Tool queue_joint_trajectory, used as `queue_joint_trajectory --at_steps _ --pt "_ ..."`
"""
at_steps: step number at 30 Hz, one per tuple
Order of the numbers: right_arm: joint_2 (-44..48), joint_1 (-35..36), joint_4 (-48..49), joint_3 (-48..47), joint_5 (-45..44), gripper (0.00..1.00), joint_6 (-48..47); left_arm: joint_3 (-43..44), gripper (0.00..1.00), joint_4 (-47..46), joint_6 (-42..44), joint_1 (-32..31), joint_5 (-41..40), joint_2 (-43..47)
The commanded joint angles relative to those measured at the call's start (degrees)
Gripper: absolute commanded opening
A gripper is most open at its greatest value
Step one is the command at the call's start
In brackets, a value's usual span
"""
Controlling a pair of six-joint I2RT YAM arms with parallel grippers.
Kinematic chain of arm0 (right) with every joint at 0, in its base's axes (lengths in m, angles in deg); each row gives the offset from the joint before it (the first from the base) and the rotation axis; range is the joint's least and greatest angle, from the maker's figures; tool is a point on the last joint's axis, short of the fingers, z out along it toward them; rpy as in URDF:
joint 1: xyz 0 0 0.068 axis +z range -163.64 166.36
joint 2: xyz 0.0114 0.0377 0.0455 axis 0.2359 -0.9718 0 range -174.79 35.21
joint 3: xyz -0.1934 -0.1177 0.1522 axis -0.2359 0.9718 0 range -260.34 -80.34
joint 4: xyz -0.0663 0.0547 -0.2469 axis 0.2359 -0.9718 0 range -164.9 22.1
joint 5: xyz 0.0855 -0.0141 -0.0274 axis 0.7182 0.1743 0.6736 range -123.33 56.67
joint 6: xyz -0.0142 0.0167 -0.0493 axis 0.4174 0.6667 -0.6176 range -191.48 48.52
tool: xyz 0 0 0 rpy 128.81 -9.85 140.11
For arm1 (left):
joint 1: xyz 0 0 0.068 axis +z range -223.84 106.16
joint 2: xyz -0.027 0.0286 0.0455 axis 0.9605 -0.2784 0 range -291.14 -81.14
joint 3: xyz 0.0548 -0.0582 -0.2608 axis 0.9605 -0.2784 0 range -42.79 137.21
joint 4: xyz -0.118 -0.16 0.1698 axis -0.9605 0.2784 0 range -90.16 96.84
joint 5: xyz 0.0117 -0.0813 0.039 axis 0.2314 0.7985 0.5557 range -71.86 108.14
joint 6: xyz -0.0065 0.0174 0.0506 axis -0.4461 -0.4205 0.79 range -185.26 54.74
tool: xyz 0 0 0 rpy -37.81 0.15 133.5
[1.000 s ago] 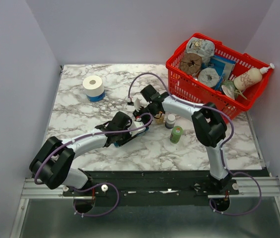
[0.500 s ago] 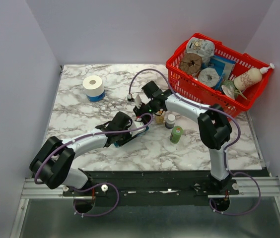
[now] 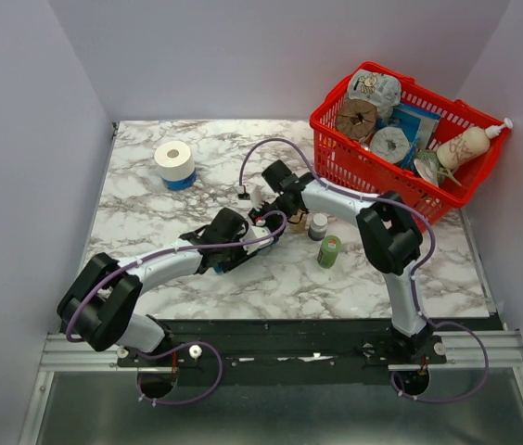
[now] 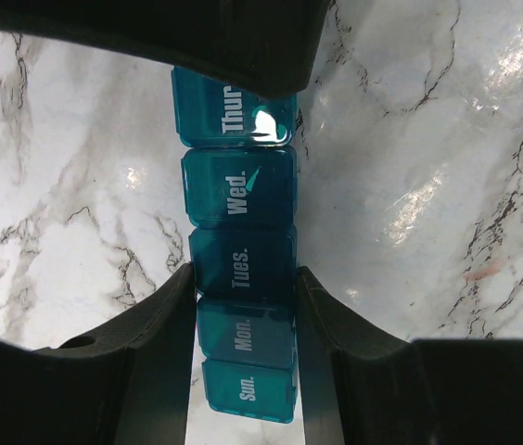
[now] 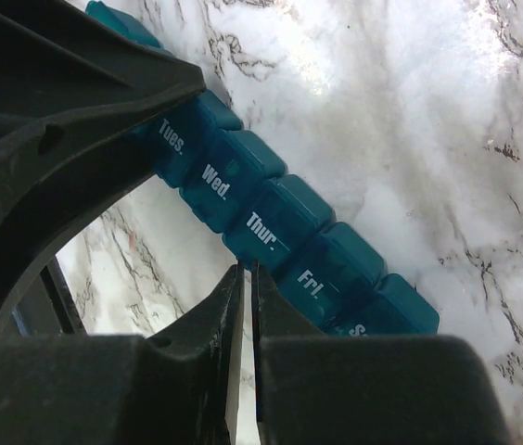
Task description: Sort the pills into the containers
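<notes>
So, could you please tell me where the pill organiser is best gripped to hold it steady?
Across its narrow width, pinching the two long side walls from above. The pill organiser lies flat on the table, lids up, a long thin strip, so only its short dimension can be spanned. The left pincer holds it so, around Tues.

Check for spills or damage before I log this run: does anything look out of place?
Nothing stands out. The pill organiser lies flat, visible lids shut, clamped between the left fingers; the green bottle stands upright.
</notes>
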Motion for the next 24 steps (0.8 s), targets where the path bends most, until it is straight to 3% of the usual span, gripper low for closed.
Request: queue_joint_trajectory --at_steps 1,5,8,11,12,14,15,17,18,24 --pt "-0.1 -0.3 -2.4 -0.8 0.1 0.16 -2.2 0.5 0.00 2.6 -0.7 -0.3 -0.5 -1.5" --pt "5.0 -1.5 -3.9 -3.0 8.0 0.17 -4.6 0.1 0.00 2.4 -0.7 -0.3 -0.9 -1.1" --pt "8.8 -3.2 -5.1 -4.9 8.1 0.18 -5.7 0.0 0.00 2.2 -1.1 -0.3 -1.3 -0.7" --pt "11.4 -5.3 -6.3 -6.1 6.6 0.20 -7.4 -0.2 0.18 1.3 -1.6 -0.3 -1.6 -0.1" --pt "11.9 -6.5 -6.9 -6.2 6.3 0.20 -7.7 -0.2 0.41 0.9 -1.8 -0.2 -2.0 0.0" --pt "14.0 -7.6 -7.5 -6.4 5.0 0.21 -9.4 -0.4 0.55 0.2 -2.2 -0.3 -2.3 0.9" --pt "15.0 -8.6 -7.6 -6.3 4.6 0.21 -10.0 -0.6 0.72 0.0 -2.3 -0.3 -2.3 1.3" --pt "18.1 -9.6 -7.6 -6.1 3.4 0.23 -11.7 -0.7 0.86 -0.5 -2.7 -0.2 -2.3 2.6" --pt "19.2 -10.3 -7.7 -6.1 3.1 0.24 -12.2 -0.9 0.99 -0.6 -2.8 -0.2 -2.0 3.2" --pt "28.2 -13.3 -7.5 -6.1 1.9 0.37 -14.2 -0.3 0.99 -1.9 -5.7 0.3 -0.6 10.7"
